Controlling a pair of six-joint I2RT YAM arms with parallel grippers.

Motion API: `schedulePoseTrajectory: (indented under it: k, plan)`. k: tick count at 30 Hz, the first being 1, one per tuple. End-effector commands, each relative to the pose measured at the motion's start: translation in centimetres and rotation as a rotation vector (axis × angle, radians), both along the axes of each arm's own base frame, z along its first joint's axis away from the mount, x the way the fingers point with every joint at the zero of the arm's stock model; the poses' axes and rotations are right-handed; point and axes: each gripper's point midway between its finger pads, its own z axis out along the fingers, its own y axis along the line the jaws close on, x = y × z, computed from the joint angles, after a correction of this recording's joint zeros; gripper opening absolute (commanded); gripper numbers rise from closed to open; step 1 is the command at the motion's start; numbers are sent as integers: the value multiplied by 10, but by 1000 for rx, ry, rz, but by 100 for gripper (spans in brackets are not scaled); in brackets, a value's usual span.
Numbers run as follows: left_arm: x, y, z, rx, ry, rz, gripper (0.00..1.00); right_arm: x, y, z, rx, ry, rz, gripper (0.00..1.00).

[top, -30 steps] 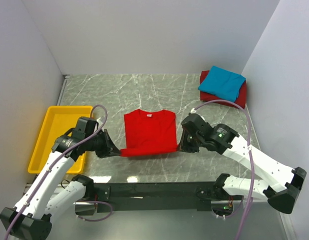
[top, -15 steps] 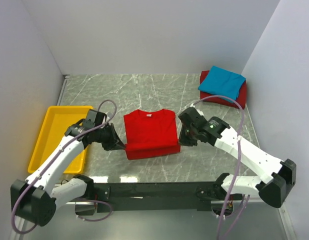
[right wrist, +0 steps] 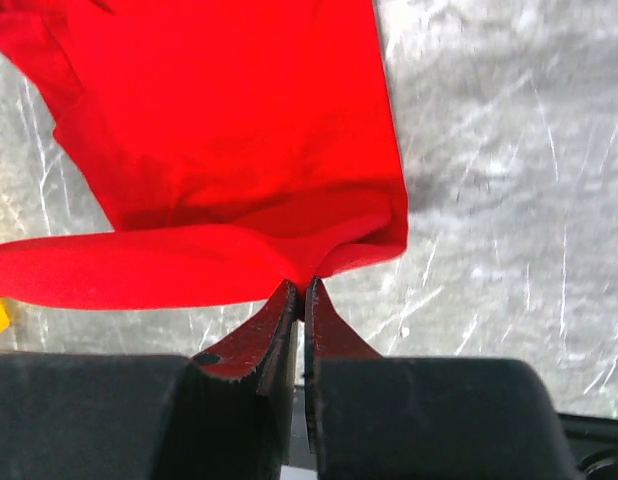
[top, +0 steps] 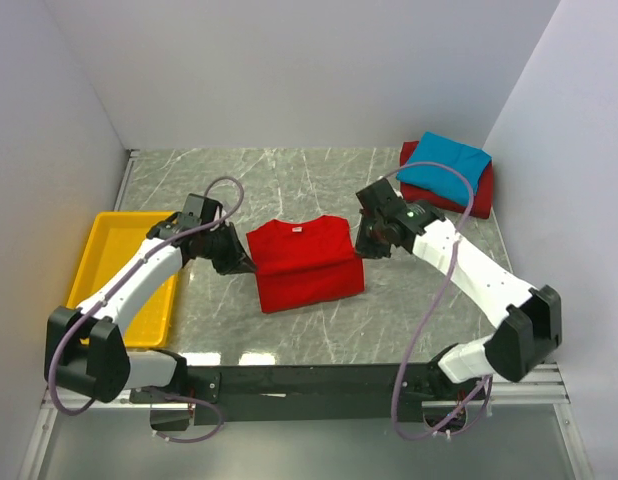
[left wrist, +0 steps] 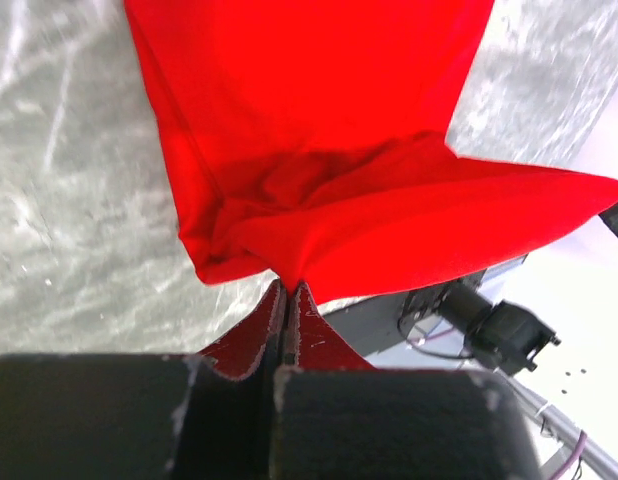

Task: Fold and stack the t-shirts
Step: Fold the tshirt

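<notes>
Left gripper point(left wrist: 287, 292) is pinched tight on the red shirt point(top: 307, 262), jaws closed right down on a bunched corner at its near left, with cloth fanning out from my tips. Right gripper point(right wrist: 301, 290) mirrors it on the other side, jaws almost together with the near right corner of the same shirt clamped between them. The near hem is up off the table point(top: 289, 180) and doubled over toward the collar, and a band of cloth hangs between my two grips above the layer lying flat. The shirt sits mid-table, its white label point(top: 296, 229) showing at the neck on the far side. Over in the far right corner the blue shirt point(top: 444, 165) lies folded on top of the dark red shirt point(top: 483, 197), both well apart from my left gripper but close to my right. The tray point(top: 101, 262) lies at the table's left edge, and my left arm crosses it from the near left corner to the far right.
</notes>
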Motion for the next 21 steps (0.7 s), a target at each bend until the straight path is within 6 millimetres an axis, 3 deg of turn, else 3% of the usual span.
schedulePoseTrajectory:
  k: [1,21]
  plan:
    - [29,5,13,0,-96,21,0,30,1,15,-15,-71,27,0]
    - [100,16,-19,22,-25,30,0,122,13,-5,-79,-31,60,0]
